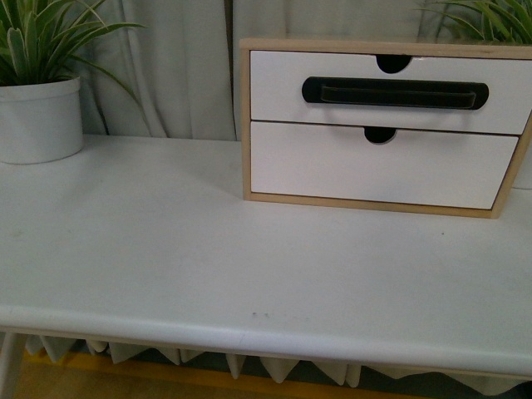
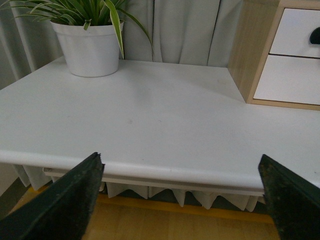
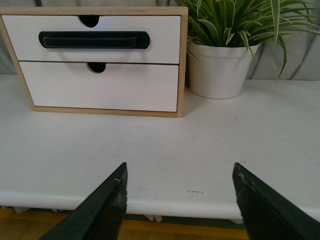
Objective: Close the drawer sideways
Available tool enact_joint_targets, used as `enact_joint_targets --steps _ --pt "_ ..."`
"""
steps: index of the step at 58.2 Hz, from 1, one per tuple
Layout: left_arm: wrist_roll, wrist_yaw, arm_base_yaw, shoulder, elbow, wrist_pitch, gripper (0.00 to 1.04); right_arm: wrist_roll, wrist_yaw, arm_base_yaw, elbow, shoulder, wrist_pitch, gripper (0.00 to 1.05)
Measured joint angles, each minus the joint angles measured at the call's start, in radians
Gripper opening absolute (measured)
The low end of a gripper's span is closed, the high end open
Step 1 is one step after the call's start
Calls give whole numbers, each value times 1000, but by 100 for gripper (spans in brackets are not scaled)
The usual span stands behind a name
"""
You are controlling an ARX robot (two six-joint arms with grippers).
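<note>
The drawer [image 1: 391,91] is the upper white front with a long black bar handle [image 1: 395,91] and a semicircular top notch, in a light-wood cabinet [image 1: 246,125] at the back right of the white table. It stands flush with the frame. It also shows in the right wrist view [image 3: 92,39], and partly in the left wrist view [image 2: 297,32]. My left gripper [image 2: 180,165] is open and empty at the table's front edge. My right gripper [image 3: 180,172] is open and empty, also at the front edge, facing the cabinet. Neither arm shows in the front view.
A plain white lower drawer front [image 1: 378,166] sits below. A white pot with a green plant [image 1: 37,116] stands at the back left. Another potted plant [image 3: 222,65] stands right of the cabinet. Grey curtains hang behind. The white table [image 1: 208,249] has a rounded front edge.
</note>
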Motion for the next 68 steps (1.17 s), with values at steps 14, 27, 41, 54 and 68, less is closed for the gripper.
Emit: enact_joint_targets --steps 14,27,41,54,68 --pt "0 0 0 0 0 0 98 2 0 0 0 0 0 95" --pt "0 0 0 0 0 0 98 2 0 0 0 0 0 95" --pt "0 0 0 0 0 0 98 2 0 0 0 0 0 95" --pt "0 0 0 0 0 0 98 2 0 0 0 0 0 95" --pt "0 0 0 0 0 0 98 2 0 0 0 0 0 95"
